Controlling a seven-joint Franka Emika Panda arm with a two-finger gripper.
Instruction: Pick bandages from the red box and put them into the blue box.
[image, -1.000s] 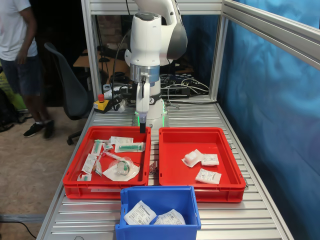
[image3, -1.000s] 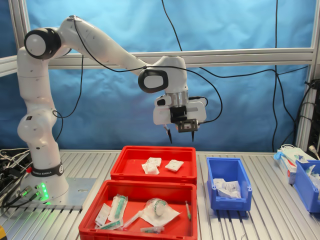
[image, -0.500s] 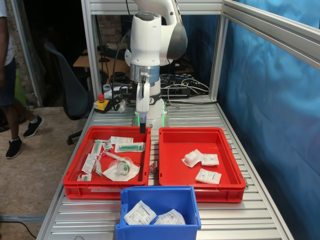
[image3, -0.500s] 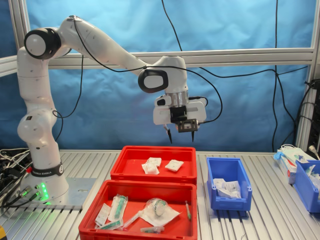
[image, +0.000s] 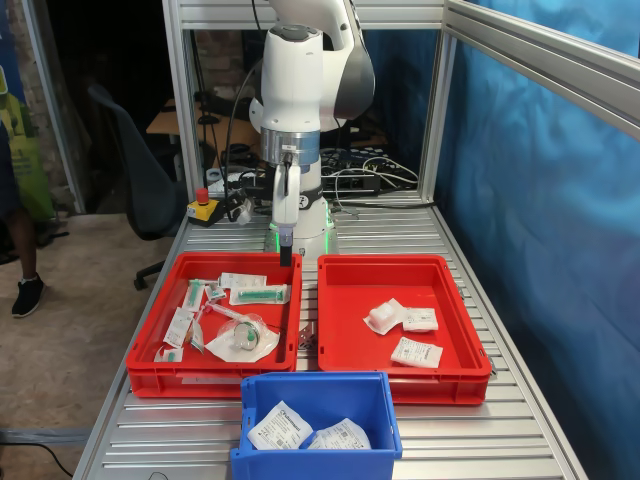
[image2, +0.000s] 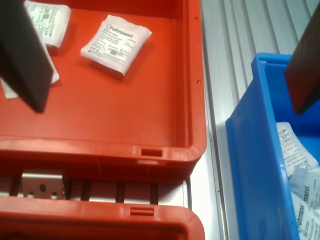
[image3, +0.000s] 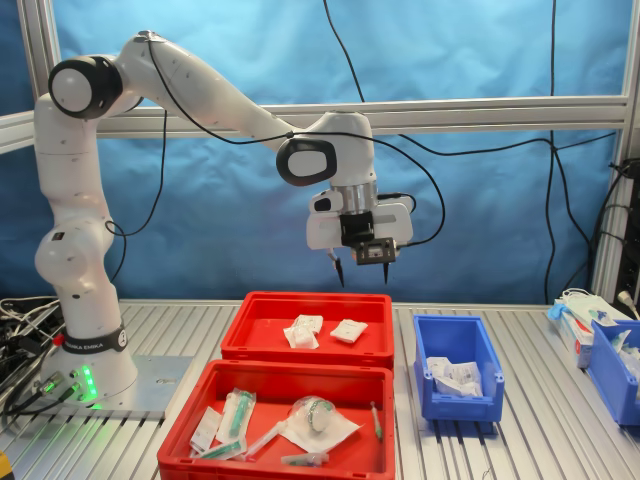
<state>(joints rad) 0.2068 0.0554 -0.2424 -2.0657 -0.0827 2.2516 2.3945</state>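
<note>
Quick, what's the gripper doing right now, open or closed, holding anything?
Gripper: open and empty, fingers spread apart, hanging high above the near end of the red box that holds the bandages.

The ribbed metal tabletop (image: 470, 430) is carrying two red trays side by side: the red box (image: 395, 372) and its twin (image: 205, 377), the blue box (image: 310, 462) sitting just beside them.

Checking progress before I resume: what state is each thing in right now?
gripper: open, empty, raised above the trays.
red box: holds three bandages.
blue box: holds two packets.
other red tray: holds syringe packs and a clear mask.
</note>
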